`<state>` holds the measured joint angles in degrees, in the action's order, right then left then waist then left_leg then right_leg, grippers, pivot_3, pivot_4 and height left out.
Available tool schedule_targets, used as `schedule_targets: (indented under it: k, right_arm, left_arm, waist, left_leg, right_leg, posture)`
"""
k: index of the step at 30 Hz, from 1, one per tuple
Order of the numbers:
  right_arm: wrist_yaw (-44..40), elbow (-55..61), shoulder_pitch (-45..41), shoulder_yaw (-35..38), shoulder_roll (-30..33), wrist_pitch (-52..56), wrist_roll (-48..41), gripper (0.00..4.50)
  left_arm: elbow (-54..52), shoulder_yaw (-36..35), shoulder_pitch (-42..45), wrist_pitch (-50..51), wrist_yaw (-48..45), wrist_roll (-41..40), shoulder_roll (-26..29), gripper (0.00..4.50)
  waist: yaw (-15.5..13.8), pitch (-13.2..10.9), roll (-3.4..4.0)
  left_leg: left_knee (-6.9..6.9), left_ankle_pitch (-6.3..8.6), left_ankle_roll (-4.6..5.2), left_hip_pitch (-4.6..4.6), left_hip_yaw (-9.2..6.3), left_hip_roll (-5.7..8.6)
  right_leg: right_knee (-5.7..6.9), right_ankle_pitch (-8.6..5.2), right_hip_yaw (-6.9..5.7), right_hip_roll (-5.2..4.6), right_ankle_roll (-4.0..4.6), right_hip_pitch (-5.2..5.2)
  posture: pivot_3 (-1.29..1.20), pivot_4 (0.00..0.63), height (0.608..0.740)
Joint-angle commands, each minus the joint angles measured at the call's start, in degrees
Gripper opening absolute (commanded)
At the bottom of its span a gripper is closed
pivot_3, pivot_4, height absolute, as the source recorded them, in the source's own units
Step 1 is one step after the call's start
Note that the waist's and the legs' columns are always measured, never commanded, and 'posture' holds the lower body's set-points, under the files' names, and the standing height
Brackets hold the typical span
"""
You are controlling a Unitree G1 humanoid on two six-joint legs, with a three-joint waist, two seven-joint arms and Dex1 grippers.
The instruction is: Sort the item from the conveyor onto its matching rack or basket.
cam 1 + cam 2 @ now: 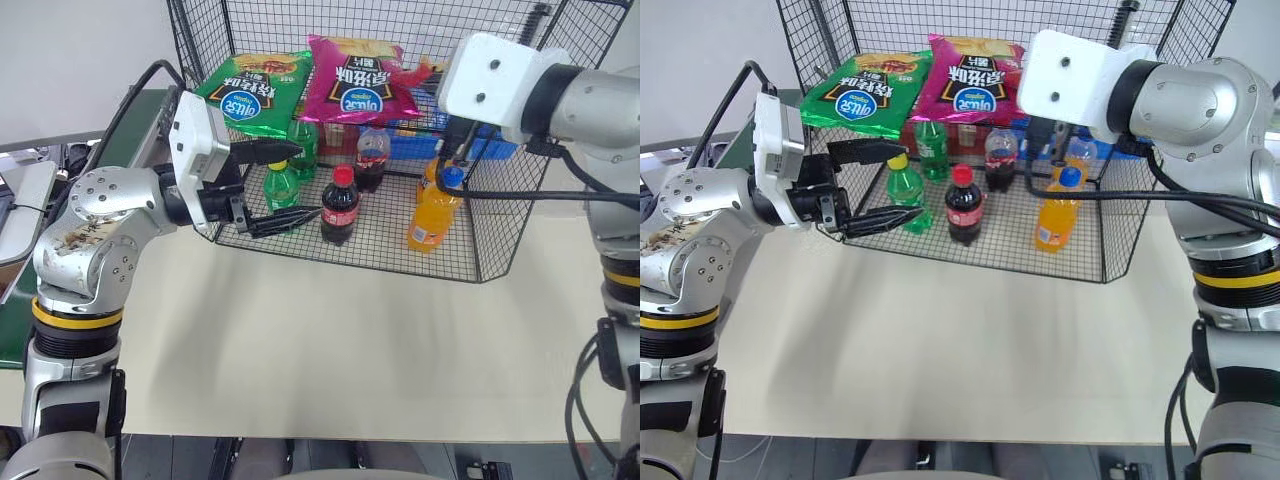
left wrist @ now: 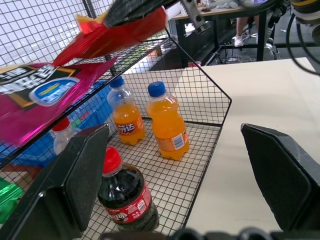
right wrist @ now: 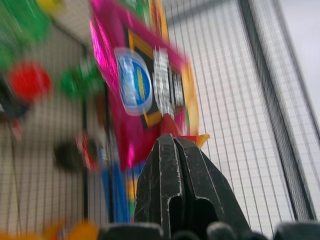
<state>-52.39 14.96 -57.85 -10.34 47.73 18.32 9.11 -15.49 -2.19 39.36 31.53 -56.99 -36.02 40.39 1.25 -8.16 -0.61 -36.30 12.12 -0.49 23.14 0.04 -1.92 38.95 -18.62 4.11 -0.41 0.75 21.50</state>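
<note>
Left tool (image 1: pixel 277 186) nearest, spread wide and empty beside black wire cage (image 1: pixel 500 240). Right tool (image 3: pixel 175 150) clenched on red chip bag (image 2: pixel 112 35), over the raised shelf beside magenta bag (image 1: pixel 355 80), apparently for placing there.

Count in the wire cage (image 1: pixel 480 262): 3 chip bags at the raised shelf – 1 green (image 1: pixel 255 92), 1 magenta (image 1: pixel 357 80), 1 red (image 2: pixel 112 34). 6 bottles on the cage floor: 2 orange soda (image 2: pixel 167 122), 2 cola (image 1: pixel 340 205), 2 green (image 1: pixel 281 188).
</note>
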Motion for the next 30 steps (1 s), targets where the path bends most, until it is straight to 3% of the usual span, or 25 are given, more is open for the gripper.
schedule_targets:
  k: [1,9,14,21,27,30]
  right_arm:
    - [0.7,-1.2,2.3,4.3,1.1,-9.3,-2.1,0.04]
    - [-0.1,-19.6,6.8,8.8,3.4,-38.9,-6.7,0.04]
    - [-4.9,-26.6,5.9,11.4,3.4,-49.4,-15.3,0.04]
    - [-9.3,-37.3,5.1,12.7,5.4,-55.9,-17.9,0.04]
    - [-8.7,-36.5,6.4,13.5,7.2,-55.6,-17.4,0.04]
    - [-6.9,-32.5,8.4,14.2,7.6,-53.2,-17.2,0.87]
  left_arm:
    - [-0.4,-0.2,1.8,-0.3,-0.5,0.0,0.0,4.50]
    - [-0.5,0.3,2.1,-0.1,-0.7,-0.1,-0.3,4.50]
    - [-0.8,0.2,1.8,0.0,-0.7,-0.3,-0.1,4.50]
    - [-0.4,0.6,2.5,-0.2,-0.9,-0.2,-0.6,4.50]
    - [-0.6,0.6,2.2,-0.3,-1.1,-0.3,-0.5,4.50]
    - [-0.5,0.5,2.2,-0.3,-1.4,-0.3,-0.5,4.50]
  waist:
    - [-0.2,0.0,0.00]
    - [-0.2,0.0,0.00]
    - [0.4,0.0,0.00]
    - [0.7,0.0,-0.01]
    - [0.8,0.0,-0.01]
    - [0.8,0.0,-0.01]
  left_leg:
    - [-0.01,0.00,0.00,0.00,0.00,0.01]
    - [-0.03,0.00,0.01,-0.02,0.06,0.03]
    - [-0.02,0.00,0.01,-0.11,0.12,0.01]
    - [-0.01,0.00,0.01,-0.24,0.10,0.00]
    - [0.01,0.00,0.01,-0.24,0.10,-0.01]
    - [0.00,0.00,0.01,-0.23,0.09,-0.01]
  right_leg:
    - [-0.02,0.00,0.00,-0.01,0.00,-0.03]
    - [-0.07,0.00,0.02,-0.01,0.00,-0.04]
    - [-0.11,0.00,0.10,0.01,0.00,-0.10]
    - [-0.13,0.00,0.07,-0.01,0.00,-0.25]
    - [-0.10,0.00,0.08,0.00,0.00,-0.25]
    - [-0.10,0.00,0.08,-0.02,0.00,-0.25]
  posture:
    - [0.00,0.150,0.740]
    - [0.00,0.150,0.740]
    - [0.00,0.150,0.740]
    - [0.00,0.150,0.740]
    - [0.00,0.150,0.740]
    - [0.00,0.150,0.740]
